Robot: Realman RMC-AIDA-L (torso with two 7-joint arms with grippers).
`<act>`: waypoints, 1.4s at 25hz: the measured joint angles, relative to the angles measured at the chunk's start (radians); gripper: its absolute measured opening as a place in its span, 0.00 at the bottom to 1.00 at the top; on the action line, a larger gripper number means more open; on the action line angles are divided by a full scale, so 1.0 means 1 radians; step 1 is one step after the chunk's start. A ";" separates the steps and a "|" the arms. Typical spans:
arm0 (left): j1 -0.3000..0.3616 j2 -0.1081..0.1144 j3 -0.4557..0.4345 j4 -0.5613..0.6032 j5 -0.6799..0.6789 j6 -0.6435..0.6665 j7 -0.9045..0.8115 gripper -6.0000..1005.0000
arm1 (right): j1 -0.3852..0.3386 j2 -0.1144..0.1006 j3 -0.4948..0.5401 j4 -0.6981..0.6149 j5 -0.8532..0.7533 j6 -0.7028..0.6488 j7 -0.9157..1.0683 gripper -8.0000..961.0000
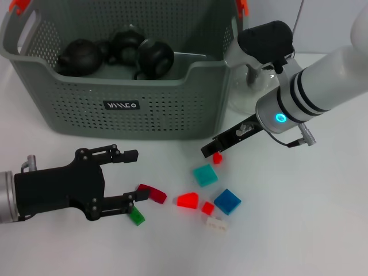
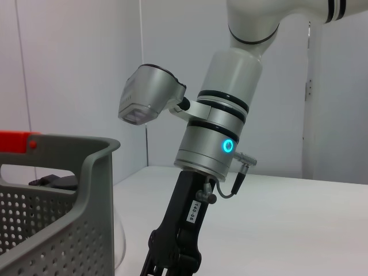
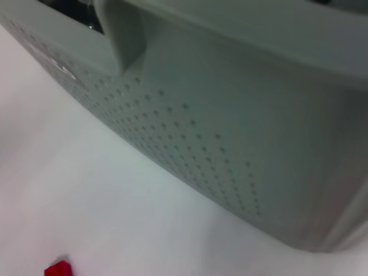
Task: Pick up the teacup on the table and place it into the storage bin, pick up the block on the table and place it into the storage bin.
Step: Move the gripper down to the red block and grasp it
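Closest to the near table edge, the left tool [image 1: 131,177] has its black fingers spread wide well above the table, with a flat dark-red plastic block [image 1: 152,194] and a small green block [image 1: 137,217] below its lower fingertip. Neither finger looks to be touching the red piece. Over towards the middle of the white table [image 1: 310,230], the right tool [image 1: 218,150] is angled down onto a small bright-red block [image 1: 217,157]; its tips sit right at that piece, but I cannot tell whether they are pinching it or only resting above it. The right wrist view shows the red piece low in front of the perforated wall.

Loose pieces wait nearby: a teal square block [image 1: 204,175], a blue square block [image 1: 227,201], a red wedge [image 1: 187,200], a tiny red cube [image 1: 207,208] and a pale cream block [image 1: 217,226].

At the far edge stands the large grey-green perforated storage bin [image 1: 132,106], already holding dark round teaware [image 1: 115,54]. A clear glass teapot stands beside the bin's right end.

Risks? The right tool's piece is small, so a shallow grip could let it pop out on the lift. That arm also works close to the glass teapot, and a careless swing towards the bin could knock it. On the left, closing now would catch nothing, as the fingers are too high.
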 joint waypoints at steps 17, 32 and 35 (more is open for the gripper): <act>0.000 0.000 -0.001 -0.002 0.000 -0.008 0.000 0.70 | -0.007 -0.003 -0.030 0.001 -0.002 0.018 0.000 0.61; 0.000 0.000 -0.002 -0.002 0.000 -0.009 0.000 0.70 | 0.002 0.000 -0.066 0.012 0.002 0.034 0.000 0.44; 0.000 0.000 -0.002 -0.001 0.000 -0.009 0.000 0.70 | 0.002 0.001 -0.072 0.013 0.003 0.041 -0.003 0.44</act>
